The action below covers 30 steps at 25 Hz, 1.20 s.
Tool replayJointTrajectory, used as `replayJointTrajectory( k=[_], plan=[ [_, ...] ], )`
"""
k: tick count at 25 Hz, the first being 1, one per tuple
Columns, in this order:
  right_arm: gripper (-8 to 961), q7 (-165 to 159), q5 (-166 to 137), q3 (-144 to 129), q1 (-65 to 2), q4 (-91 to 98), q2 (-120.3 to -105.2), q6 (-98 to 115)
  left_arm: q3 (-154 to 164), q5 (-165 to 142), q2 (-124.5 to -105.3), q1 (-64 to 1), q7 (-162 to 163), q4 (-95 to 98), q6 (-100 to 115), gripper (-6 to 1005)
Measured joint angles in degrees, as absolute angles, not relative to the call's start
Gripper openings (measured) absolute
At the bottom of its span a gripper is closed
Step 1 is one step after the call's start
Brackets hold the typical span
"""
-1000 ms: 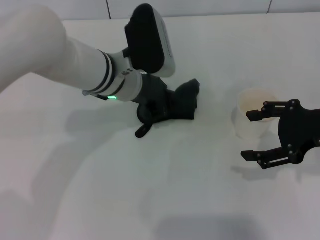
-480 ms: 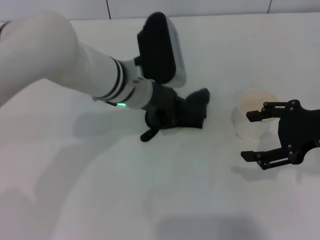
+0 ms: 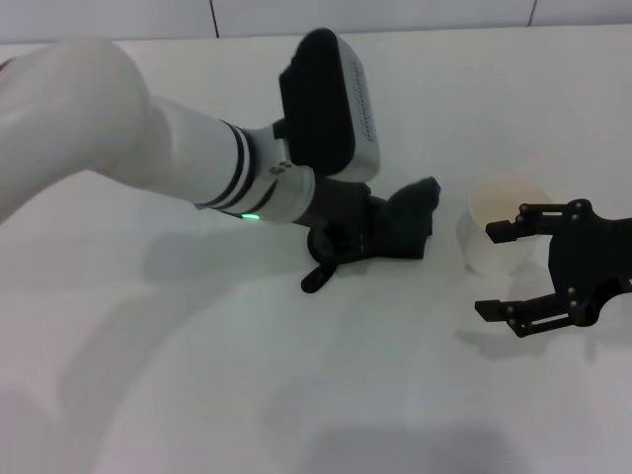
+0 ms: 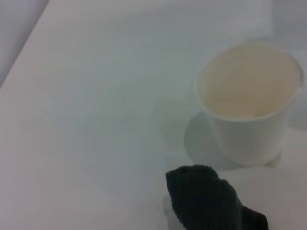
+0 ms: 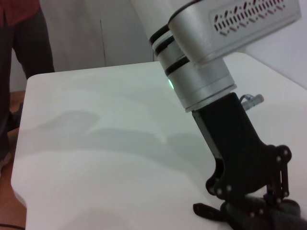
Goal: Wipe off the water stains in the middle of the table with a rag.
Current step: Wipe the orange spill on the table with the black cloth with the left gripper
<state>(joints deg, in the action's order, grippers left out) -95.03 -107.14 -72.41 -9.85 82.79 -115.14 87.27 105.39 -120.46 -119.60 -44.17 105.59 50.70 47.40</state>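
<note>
Dark grey cloth is the centre of the action in the head view: the rag (image 3: 405, 232) lies bunched on the white table (image 3: 197, 395), near the middle, with the left gripper (image 3: 341, 247) pressed down on its near-left end. The fingers are buried against the cloth, with the jaws nearly closed on it. One black finger (image 3: 318, 277) pokes out onto the bare tabletop. The rag's far end rises in a soft peak just beside the cream-white cup (image 3: 502, 235), not quite touching it. No orange-brown stain shows anywhere on the open surface; if it is there, the rag and arm hide it. On the right, the right gripper (image 3: 502, 269) hangs just in front of the cup, jaws spread wide apart, holding nothing.

Over to the left wrist view: the rag's (image 4: 208, 201) fuzzy tip shows at the frame's edge, and the cup (image 4: 247, 103) stands upright close to it, looking empty inside, with pale table (image 4: 86, 96) all around.

And the right wrist view: the left arm comes down steeply, a green light lit on its wrist, and the left gripper (image 5: 249, 206) is planted on the rag (image 5: 283, 218) at the table (image 5: 96, 167) surface.
</note>
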Motion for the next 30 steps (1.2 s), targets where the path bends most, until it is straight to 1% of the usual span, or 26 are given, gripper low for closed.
replayJointTrajectory(
  k=[8,21,30],
  plan=[
    [869,-95.2,-107.1,-72.3,-9.8,82.8,-115.14,87.1,101.5,-121.6,-119.25,-40.7,105.5,51.7,48.4,121],
    [868,-96.0,-107.1,-72.7,-10.2,82.8,-115.14,86.1,88.5,-123.6,-119.18,-28.8,100.8,62.5,56.8,132],
    [869,-96.1,-107.0,-73.0,-10.4,82.8,-115.2,86.0,75.7,-111.8,-119.18,-24.7,89.8,62.4,72.9,139]
  ],
)
